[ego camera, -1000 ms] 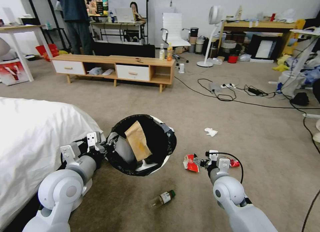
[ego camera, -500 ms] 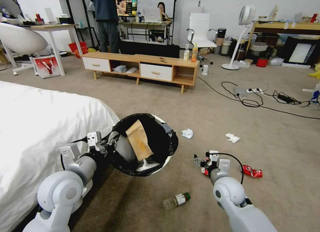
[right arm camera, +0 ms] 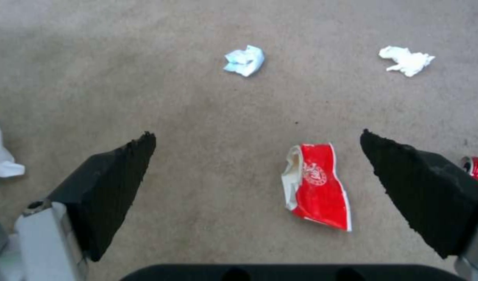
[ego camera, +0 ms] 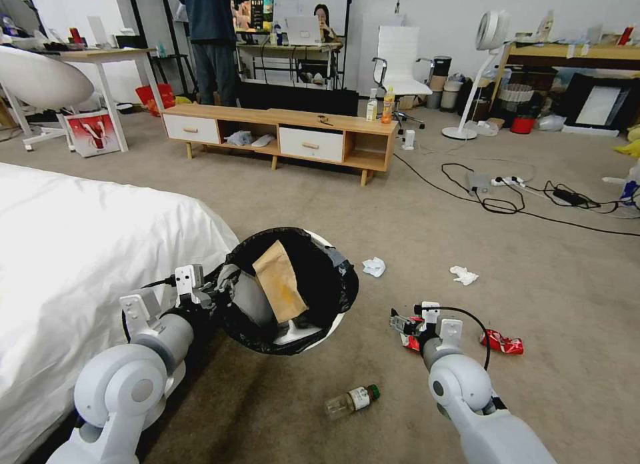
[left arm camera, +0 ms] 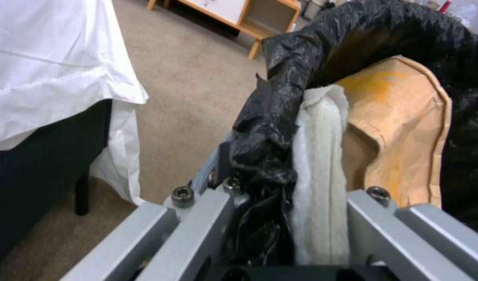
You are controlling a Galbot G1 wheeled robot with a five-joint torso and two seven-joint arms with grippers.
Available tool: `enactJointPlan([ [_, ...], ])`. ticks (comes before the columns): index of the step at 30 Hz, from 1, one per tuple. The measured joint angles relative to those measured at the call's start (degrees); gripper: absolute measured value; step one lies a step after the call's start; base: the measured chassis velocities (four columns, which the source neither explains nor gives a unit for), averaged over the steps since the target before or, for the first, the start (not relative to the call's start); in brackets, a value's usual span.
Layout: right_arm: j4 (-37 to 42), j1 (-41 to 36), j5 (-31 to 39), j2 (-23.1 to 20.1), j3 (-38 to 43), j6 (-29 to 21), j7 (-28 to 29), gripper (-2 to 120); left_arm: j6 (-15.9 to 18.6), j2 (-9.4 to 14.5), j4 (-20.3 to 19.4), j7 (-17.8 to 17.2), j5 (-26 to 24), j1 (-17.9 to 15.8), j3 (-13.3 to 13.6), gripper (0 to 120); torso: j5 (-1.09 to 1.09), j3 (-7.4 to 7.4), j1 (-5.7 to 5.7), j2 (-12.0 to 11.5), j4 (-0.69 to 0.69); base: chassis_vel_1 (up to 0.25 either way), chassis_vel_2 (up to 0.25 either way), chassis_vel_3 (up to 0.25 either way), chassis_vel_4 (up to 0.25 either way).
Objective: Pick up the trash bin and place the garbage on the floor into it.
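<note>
Your left gripper [ego camera: 212, 297] clamps the bin [ego camera: 288, 291] by its rim beside the bed [ego camera: 80, 251], paper bag [ego camera: 280, 283] inside. Your right gripper [right arm camera: 257, 171] hangs wide open, empty, over the wrapper [right arm camera: 318, 185] on the carpet [ego camera: 400, 217].

fingers [left arm camera: 197, 230] clamping trash bin [left arm camera: 280, 128] rim

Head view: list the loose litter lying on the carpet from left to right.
Green-capped bottle → left tissue → red-white wrapper → right tissue → crushed red can.
</note>
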Motion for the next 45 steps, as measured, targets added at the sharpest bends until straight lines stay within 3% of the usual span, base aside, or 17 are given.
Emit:
enactJointPlan([
  [4,-1.9,0.0,-2.8,-1.3,0.4,1.0,-2.6,100,0.2,0.1,-0.4,0.0,0.0,0.1,0.0,6,0.01,0.0,0.0,0.0,0.0,0.0,0.0,0.0,0.0],
  [6,-4.5,0.1,-7.2,-3.3,1.2,4.0,-8.5,100,0.3,0.1,-0.5,0.0,0.0,0.2,0.0,6,0.0,0.0,0.0,0.0,-0.02,0.0,0.0,0.0,0.0],
  [7,-4.5,0.1,-7.2,-3.3,1.2,4.0,-8.5,100,0.3,0.1,-0.5,0.0,0.0,0.2,0.0,6,0.0,0.0,0.0,0.0,-0.02,0.0,0.0,0.0,0.0],
  [8,-6.9,0.6,-10.4,-4.4,1.8,7.2,-13.1,100,0.3,0.1,-0.6,0.0,0.0,0.2,0.0,6,0.02,0.0,0.0,0.0,-0.02,0.0,0.0,0.0,0.0],
  [12,-10.3,1.5,-14.9,-6.1,2.6,11.8,-19.9,100,0.2,0.1,-0.6,0.1,0.0,0.3,0.0,6,0.02,0.0,0.0,0.0,-0.01,0.0,0.0,0.0,0.0],
  [14,-13.1,2.6,-17.9,-8.2,3.3,15.8,-27.6,100,0.1,-0.1,-0.6,0.4,0.2,0.3,0.1,6,0.0,0.0,0.0,0.0,0.03,0.021,0.025,0.027,0.022],
  [23,-17.4,4.7,-21.3,-9.7,2.7,22.5,-36.2,100,0.0,-0.9,0.0,0.6,0.5,-0.1,0.6,6,0.01,0.0,0.0,0.0,-0.03,0.0,0.0,0.0,0.0],
  [24,-19.2,5.6,-23.5,-10.1,2.3,25.6,-38.6,100,0.0,-1.0,0.0,0.6,0.5,-0.1,0.7,6,0.01,0.0,0.0,0.0,-0.02,0.0,0.0,0.0,0.0],
  [25,-19.2,5.6,-23.5,-10.1,2.3,25.6,-38.6,100,0.0,-1.0,0.0,0.6,0.5,-0.1,0.7,6,0.01,0.0,0.0,0.0,-0.02,0.0,0.0,0.0,0.0],
  [27,-26.1,9.0,-31.6,-10.4,1.6,37.5,-49.0,100,0.0,-1.0,-0.1,0.6,0.5,0.0,0.6,6,0.02,0.0,0.0,0.0,0.0,0.0,0.0,0.0,0.0],
  [28,-26.1,9.0,-31.6,-10.4,1.6,37.5,-49.0,100,0.0,-1.0,-0.1,0.6,0.5,0.0,0.6,6,0.02,0.0,0.0,0.0,0.0,0.0,0.0,0.0,0.0],
  [31,-30.9,11.7,-40.7,-10.8,1.2,44.9,-58.9,100,-0.1,-1.0,-0.7,0.7,0.4,0.6,0.3,6,0.0,0.0,0.0,0.0,0.0,0.0,0.0,0.0,0.0],
  [38,-36.7,13.5,-44.7,-10.0,1.2,53.5,-65.7,100,-0.1,-1.4,-1.0,0.8,0.4,1.1,0.2,6,0.01,0.0,0.0,0.0,0.01,0.0,0.0,0.0,0.0],
  [45,-39.1,13.9,-48.6,-9.5,1.0,56.2,-66.9,100,-0.2,-1.7,-1.4,0.9,0.4,1.3,0.1,6,0.0,0.0,0.0,0.0,-0.03,0.0,0.0,0.0,0.0],
])
